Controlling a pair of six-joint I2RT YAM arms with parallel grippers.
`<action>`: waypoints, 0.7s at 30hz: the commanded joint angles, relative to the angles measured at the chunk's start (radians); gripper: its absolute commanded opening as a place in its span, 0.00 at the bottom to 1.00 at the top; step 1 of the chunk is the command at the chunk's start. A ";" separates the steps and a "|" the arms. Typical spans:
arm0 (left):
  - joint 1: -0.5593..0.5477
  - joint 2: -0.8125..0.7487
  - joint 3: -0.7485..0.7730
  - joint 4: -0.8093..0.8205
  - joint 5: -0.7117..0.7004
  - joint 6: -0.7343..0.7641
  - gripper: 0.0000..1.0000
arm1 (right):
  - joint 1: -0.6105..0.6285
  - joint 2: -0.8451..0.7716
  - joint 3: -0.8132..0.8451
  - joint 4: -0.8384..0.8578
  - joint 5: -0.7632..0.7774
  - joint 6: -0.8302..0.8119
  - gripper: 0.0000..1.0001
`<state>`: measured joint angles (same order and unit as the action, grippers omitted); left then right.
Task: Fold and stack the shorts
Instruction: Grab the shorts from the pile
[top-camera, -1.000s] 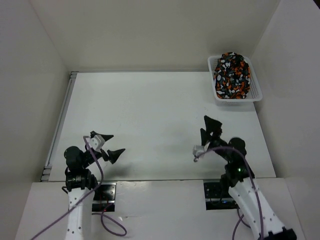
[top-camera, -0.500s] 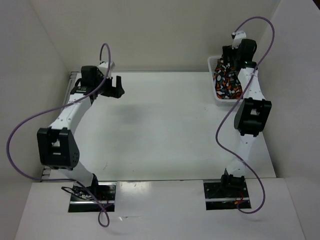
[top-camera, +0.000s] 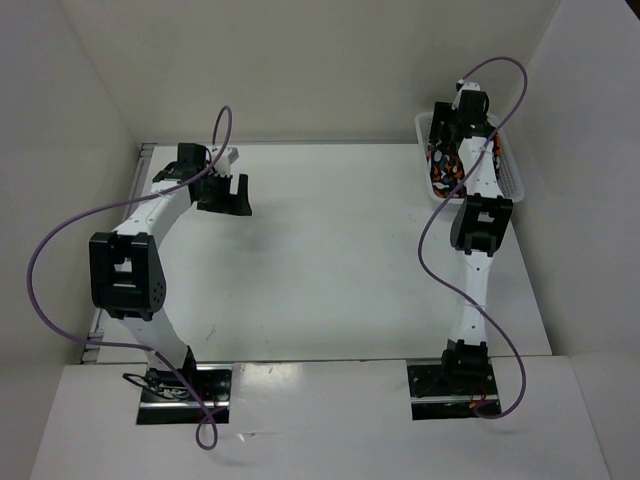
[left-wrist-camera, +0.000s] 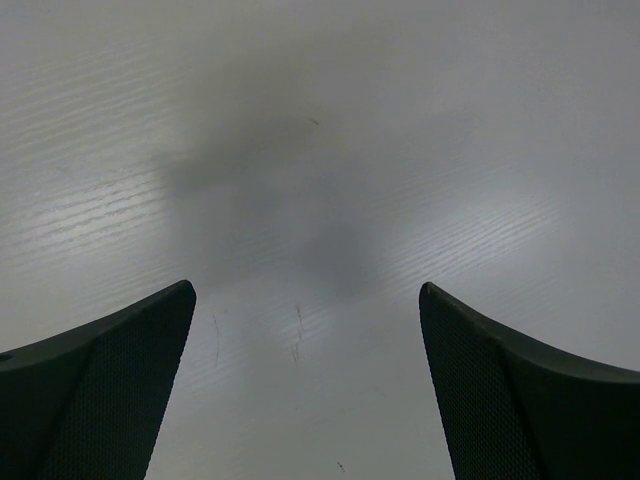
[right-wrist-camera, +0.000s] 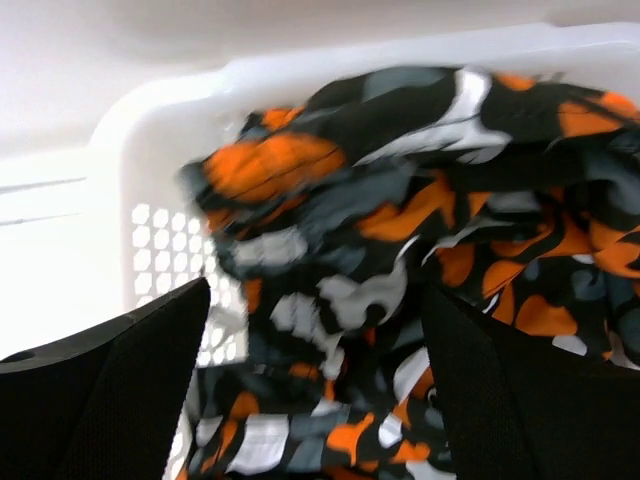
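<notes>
The shorts (right-wrist-camera: 330, 230), in an orange, black, grey and white camouflage print, lie crumpled in the white mesh basket (right-wrist-camera: 160, 130) at the table's back right. In the top view they (top-camera: 440, 168) are mostly hidden under the right arm. My right gripper (right-wrist-camera: 315, 288) is open, its fingers on either side just above the crumpled fabric and holding nothing; it shows over the basket's left part in the top view (top-camera: 445, 130). My left gripper (top-camera: 223, 198) hangs open and empty over the bare table at the back left (left-wrist-camera: 307, 287).
The basket (top-camera: 512, 180) stands against the right wall near the back corner. White walls enclose the table at the back and both sides. A metal rail (top-camera: 118, 250) runs along the table's left edge. Purple cables loop off both arms.
Both arms have unfolded from the near edge to the back of the table. In the last half second the right gripper shifted left over the basket; the left gripper moved slightly right and nearer.
</notes>
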<state>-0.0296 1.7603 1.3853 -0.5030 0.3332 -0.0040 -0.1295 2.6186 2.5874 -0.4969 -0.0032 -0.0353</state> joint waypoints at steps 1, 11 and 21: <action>0.003 0.016 0.038 0.001 -0.006 0.004 0.99 | 0.011 0.076 0.121 -0.049 0.077 0.035 0.89; 0.003 -0.036 -0.011 0.020 0.023 0.004 0.99 | 0.071 0.126 0.191 -0.103 0.095 0.057 0.31; 0.003 -0.197 -0.071 0.058 -0.026 0.004 0.99 | 0.148 -0.103 0.304 -0.085 0.601 0.175 0.00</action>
<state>-0.0288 1.6436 1.3212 -0.4850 0.3233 -0.0040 -0.0010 2.7197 2.7979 -0.6209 0.3683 0.0834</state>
